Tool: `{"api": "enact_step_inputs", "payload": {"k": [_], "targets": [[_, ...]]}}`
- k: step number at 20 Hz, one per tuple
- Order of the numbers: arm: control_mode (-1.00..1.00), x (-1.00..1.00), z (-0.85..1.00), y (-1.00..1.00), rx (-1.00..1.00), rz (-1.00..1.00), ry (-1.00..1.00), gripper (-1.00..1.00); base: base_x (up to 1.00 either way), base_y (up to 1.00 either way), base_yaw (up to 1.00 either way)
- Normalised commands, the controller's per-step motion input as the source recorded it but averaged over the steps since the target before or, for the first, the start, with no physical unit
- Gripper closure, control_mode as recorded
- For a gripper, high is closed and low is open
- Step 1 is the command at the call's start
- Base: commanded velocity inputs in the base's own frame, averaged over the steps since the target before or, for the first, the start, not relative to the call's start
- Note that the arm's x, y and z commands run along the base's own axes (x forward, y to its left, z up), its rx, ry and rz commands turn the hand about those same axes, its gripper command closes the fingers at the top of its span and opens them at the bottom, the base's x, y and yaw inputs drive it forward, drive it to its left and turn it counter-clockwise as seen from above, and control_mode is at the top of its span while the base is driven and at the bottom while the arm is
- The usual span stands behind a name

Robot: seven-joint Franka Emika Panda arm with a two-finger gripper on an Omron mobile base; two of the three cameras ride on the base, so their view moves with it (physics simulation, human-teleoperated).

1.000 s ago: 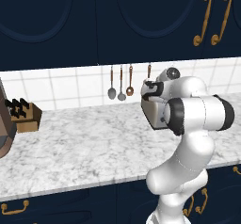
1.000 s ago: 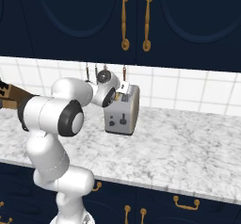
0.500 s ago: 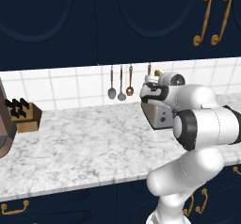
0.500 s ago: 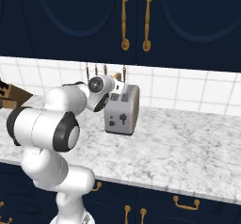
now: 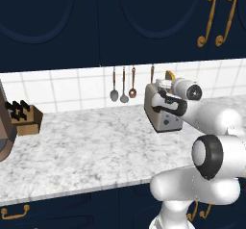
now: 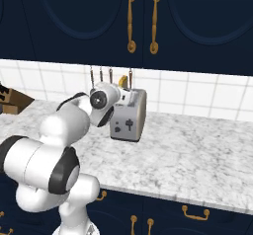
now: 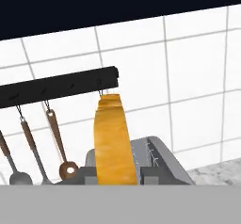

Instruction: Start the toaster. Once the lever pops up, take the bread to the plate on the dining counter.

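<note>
Pincer [image 7: 117, 173] pinching the bread [image 7: 114, 140], I judge: the golden slice stands upright between my two fingertips, long axis vertical, directly above the toaster [image 5: 161, 108] slots. I see the toaster on the marble bench [image 5: 96, 146] against the tiled wall, below the hanging utensils [image 5: 123, 86]. I count one slice, one toaster, one arm. Next comes lowering it into the toaster; no plate is visible from here.

bread [image 7: 115, 143] bottom hidden, toaster [image 5: 162, 108] partly behind arm
</note>
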Motion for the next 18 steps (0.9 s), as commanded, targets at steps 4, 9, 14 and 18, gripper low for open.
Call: {"api": "enact_step_inputs", "payload": {"k": [4, 9, 14, 18], "targets": [[-1.0, -0.84, 0.95, 0.0, 0.03, -0.01, 0.0, 1.0, 0.0, 0.0, 0.0], [-1.0, -0.79, 0.99, -0.02, 0.06, -0.03, 0.08, 1.0, 0.0, 0.0, 0.0], [-1.0, -0.78, 0.66, -0.04, 0.1, -0.07, 0.34, 1.0, 0.0, 0.0, 0.0], [-1.0, -0.72, 0.05, -0.01, 0.05, -0.05, 0.4, 1.0, 0.0, 0.0, 0.0]]}}
